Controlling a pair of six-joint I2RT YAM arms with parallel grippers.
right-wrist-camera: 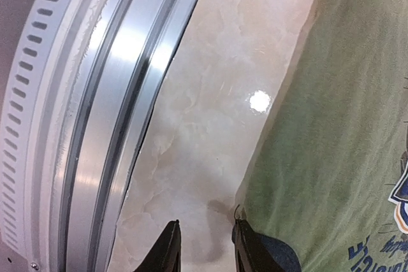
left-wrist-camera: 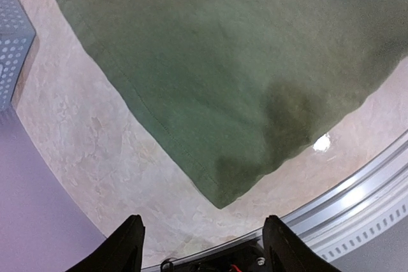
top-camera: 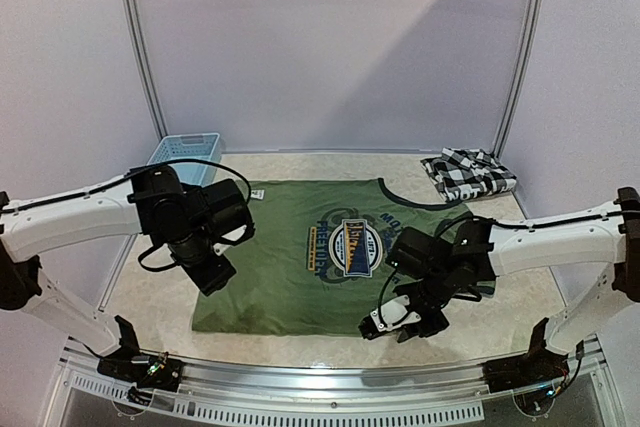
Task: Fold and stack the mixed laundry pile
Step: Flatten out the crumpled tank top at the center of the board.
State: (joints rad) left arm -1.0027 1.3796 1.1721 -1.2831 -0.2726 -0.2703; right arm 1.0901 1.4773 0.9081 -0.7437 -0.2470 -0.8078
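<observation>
The pale marbled table (top-camera: 160, 307) bears a flat green shirt (top-camera: 290, 272), a folded checked shirt (top-camera: 467, 173) and a blue basket (top-camera: 185, 152).

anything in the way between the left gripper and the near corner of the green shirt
Nothing visible. In the left wrist view only bare table lies between the open left gripper and the near corner of the green shirt.

basket (top-camera: 186, 140) sits behind-left of sleeveless shirt (top-camera: 285, 247), checked shirt (top-camera: 468, 173) behind-right
</observation>
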